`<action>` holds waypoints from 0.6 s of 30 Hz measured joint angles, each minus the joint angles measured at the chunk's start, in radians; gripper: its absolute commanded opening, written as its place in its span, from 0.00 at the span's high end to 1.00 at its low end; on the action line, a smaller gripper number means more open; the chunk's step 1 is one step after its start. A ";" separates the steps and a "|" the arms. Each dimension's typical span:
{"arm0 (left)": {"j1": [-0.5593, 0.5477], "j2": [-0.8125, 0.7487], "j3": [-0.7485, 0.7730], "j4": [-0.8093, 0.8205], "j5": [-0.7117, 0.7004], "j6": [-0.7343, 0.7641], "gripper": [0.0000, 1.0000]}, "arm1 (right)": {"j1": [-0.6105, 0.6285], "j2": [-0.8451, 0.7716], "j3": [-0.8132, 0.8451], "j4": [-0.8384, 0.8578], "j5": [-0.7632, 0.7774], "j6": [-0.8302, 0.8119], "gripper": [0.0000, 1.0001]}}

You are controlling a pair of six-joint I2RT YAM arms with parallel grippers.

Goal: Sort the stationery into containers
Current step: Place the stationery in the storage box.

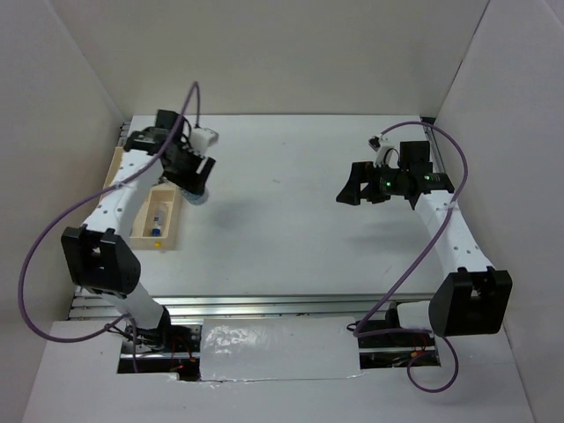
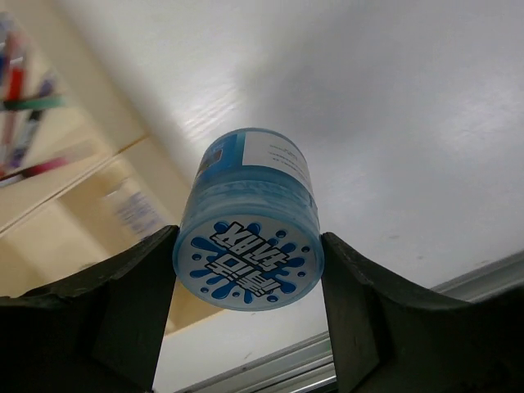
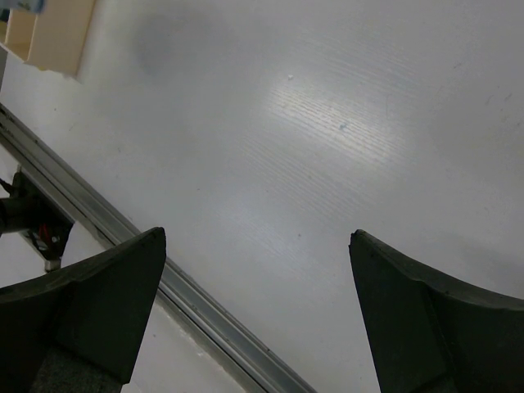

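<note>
My left gripper [image 2: 249,266] is shut on a round blue tub with a blue-and-white patterned lid [image 2: 250,221] and holds it in the air beside the right edge of the light-wood tray [image 2: 90,205]. In the top view the left gripper [image 1: 196,187] hangs at the tray's [image 1: 169,231] right wall with the tub [image 1: 196,195] just showing below the fingers. A tiny clear bottle with a blue cap [image 1: 158,221] lies in the tray's near compartment. Blurred pens [image 2: 24,106] lie in a far compartment. My right gripper [image 1: 352,189] is open and empty above the bare table, as the right wrist view [image 3: 258,246] shows.
The tray's corner shows at the top left of the right wrist view [image 3: 49,37]. A metal rail [image 3: 164,286] runs along the table's near edge. White walls close in the table on three sides.
</note>
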 measured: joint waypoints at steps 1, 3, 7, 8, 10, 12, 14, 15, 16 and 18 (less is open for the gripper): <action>0.055 -0.011 0.031 -0.012 -0.002 0.014 0.66 | 0.003 0.004 0.000 -0.001 0.000 -0.001 0.02; 0.172 -0.026 0.086 -0.048 -0.002 0.059 0.67 | 0.009 0.018 0.002 -0.006 0.000 -0.005 0.02; 0.354 -0.029 0.139 -0.116 0.011 0.130 0.67 | 0.032 0.048 0.007 -0.022 0.003 -0.008 0.02; 0.401 -0.025 0.153 -0.139 0.017 0.150 0.67 | 0.039 0.055 0.009 -0.024 0.003 -0.011 0.02; 0.477 -0.006 0.192 -0.185 0.030 0.190 0.68 | 0.052 0.063 0.013 -0.025 0.005 -0.013 0.02; 0.548 0.022 0.239 -0.217 0.056 0.216 0.68 | 0.062 0.072 0.021 -0.029 0.008 -0.016 0.02; 0.605 0.049 0.266 -0.225 0.076 0.243 0.69 | 0.071 0.085 0.034 -0.032 0.011 -0.020 0.02; 0.624 0.058 0.267 -0.225 0.083 0.250 0.69 | 0.075 0.090 0.038 -0.033 0.012 -0.022 0.02; 0.640 0.068 0.267 -0.228 0.087 0.264 0.69 | 0.077 0.095 0.041 -0.034 0.012 -0.023 0.02; 0.655 0.083 0.260 -0.230 0.088 0.272 0.69 | 0.079 0.101 0.041 -0.038 0.015 -0.026 0.02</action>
